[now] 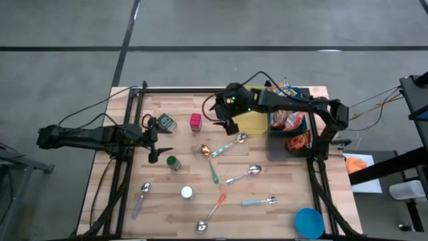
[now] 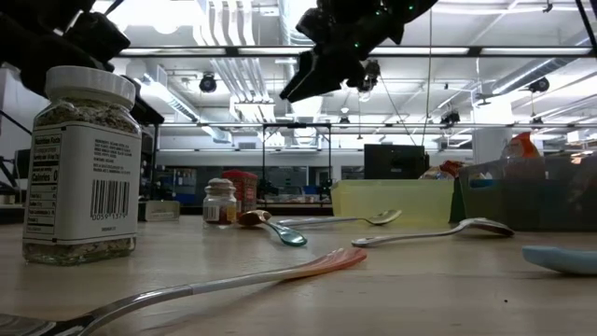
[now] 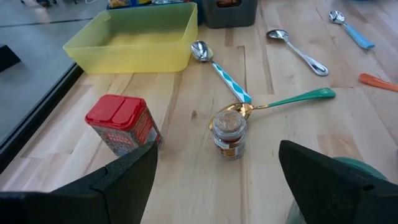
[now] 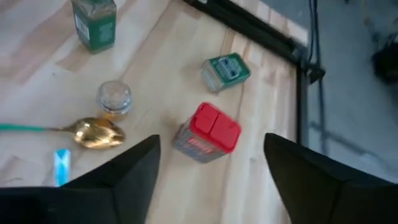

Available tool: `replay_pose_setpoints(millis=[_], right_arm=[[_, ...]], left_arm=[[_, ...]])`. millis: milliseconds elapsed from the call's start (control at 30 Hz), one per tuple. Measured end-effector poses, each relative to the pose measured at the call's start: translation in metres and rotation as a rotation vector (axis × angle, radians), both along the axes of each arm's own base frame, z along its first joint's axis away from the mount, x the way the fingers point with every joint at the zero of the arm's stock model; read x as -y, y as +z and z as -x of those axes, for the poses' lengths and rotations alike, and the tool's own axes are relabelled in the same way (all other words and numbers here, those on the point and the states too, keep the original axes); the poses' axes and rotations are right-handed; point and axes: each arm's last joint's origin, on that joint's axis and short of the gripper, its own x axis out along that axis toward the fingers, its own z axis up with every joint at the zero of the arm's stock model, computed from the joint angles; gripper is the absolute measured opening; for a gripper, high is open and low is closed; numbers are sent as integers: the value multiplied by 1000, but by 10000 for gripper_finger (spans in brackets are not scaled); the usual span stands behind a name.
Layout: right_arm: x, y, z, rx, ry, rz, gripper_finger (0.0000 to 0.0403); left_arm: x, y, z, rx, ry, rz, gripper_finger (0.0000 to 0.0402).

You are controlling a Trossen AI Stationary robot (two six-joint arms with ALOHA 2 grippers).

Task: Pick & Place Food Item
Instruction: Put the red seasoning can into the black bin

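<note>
I see the right gripper (image 1: 224, 122) gaping, empty, near the table's far edge; red tin (image 1: 195, 121) just beside it; left gripper (image 1: 155, 142) wide, idle.

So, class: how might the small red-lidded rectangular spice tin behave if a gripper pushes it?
The red-lidded rectangular spice tin stands upright and taller than wide, so a high push probably tips it. Its flat sides suggest sliding over rolling. It looks rigid, likely light.

I saw the red-lidded spice tin (image 1: 195, 121) upright on the wood, just left of the yellow bin (image 1: 252, 123).
</note>
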Motion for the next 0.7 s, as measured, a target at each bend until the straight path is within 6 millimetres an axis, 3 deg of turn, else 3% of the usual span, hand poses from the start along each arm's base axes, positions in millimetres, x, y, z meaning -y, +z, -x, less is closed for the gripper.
replay_pose_setpoints(millis=[300, 533, 700], right_arm=[[0, -3, -4, 0, 90, 73, 343], [4, -15, -14, -3, 222, 174, 347], [13, -12, -29, -49, 250, 129, 347]], left_arm=[[0, -1, 1, -15, 0, 0, 340], [0, -1, 1, -15, 0, 0, 340], [0, -1, 1, -15, 0, 0, 340]])
